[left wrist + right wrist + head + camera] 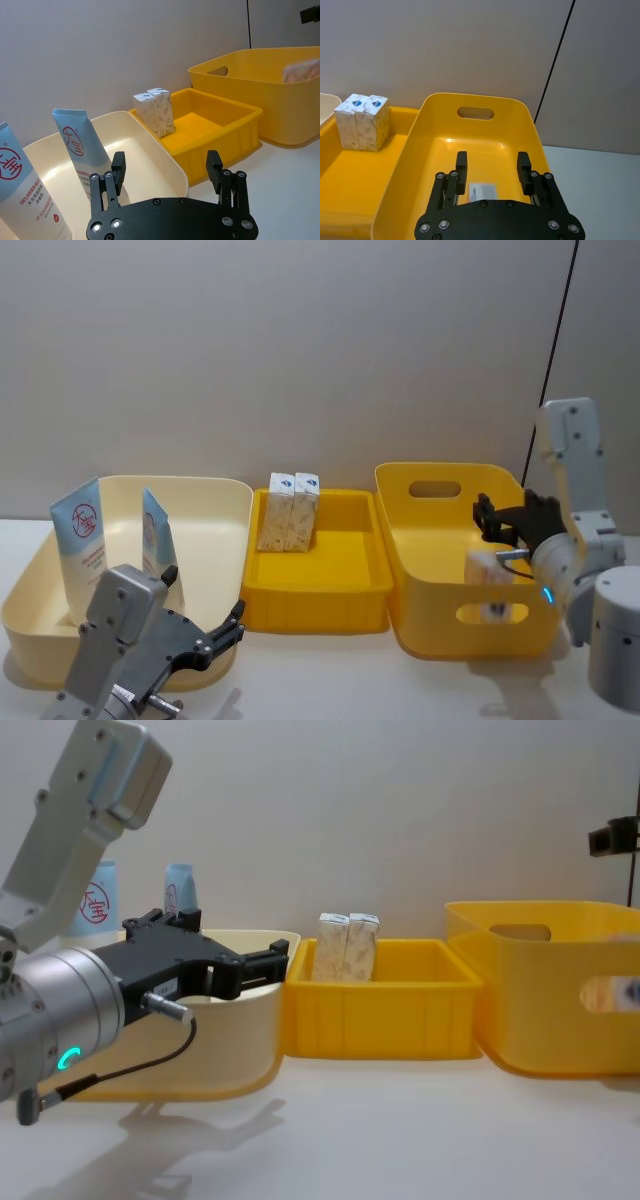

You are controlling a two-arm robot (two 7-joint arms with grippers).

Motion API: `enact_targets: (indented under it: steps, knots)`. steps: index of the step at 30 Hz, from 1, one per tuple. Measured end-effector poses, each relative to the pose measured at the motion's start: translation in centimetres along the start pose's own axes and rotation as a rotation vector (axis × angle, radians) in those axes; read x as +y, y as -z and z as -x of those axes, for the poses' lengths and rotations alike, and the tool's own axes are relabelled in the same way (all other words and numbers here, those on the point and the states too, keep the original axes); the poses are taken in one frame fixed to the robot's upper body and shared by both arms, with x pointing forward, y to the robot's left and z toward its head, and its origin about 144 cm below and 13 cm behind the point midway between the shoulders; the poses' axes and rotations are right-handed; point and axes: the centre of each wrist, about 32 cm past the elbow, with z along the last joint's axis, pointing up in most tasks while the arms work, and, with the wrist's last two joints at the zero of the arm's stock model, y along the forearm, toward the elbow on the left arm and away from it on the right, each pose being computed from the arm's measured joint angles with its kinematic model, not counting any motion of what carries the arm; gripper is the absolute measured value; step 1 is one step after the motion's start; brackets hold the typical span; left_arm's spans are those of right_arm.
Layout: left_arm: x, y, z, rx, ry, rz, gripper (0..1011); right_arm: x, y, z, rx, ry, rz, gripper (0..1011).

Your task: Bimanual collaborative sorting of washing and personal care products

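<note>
squeeze tube (26, 186) | red "98%", Chinese print; cartons (155, 112) | print unreadable

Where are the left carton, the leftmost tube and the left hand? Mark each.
left carton (276, 520), head view, front face.
leftmost tube (86, 555), head view, white body below the logo.
left hand (166, 167), left wrist view, midway between its open fingertips.

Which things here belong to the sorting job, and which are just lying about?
Job: two squeeze tubes, two cream cartons, a blurred pale item in the deep yellow bin; left hand open by the cream bin, right hand open above the deep one.
Lying about: cream bin, shallow yellow tray, deep yellow bin.
</note>
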Motion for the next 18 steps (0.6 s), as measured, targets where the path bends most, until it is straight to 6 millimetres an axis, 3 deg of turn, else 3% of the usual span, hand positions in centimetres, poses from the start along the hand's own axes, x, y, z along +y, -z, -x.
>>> enact_targets:
  steps: [12, 18]
  knots:
    - [0.00, 0.00, 0.00, 0.000, 0.000, 0.000, 1003, 0.19, 0.09, -0.85, 0.006, 0.036, -0.010, 935]
    - [0.00, 0.00, 0.00, 0.000, 0.000, 0.000, 1004, 0.23, 0.12, -1.03, 0.007, 0.044, -0.012, 1001]
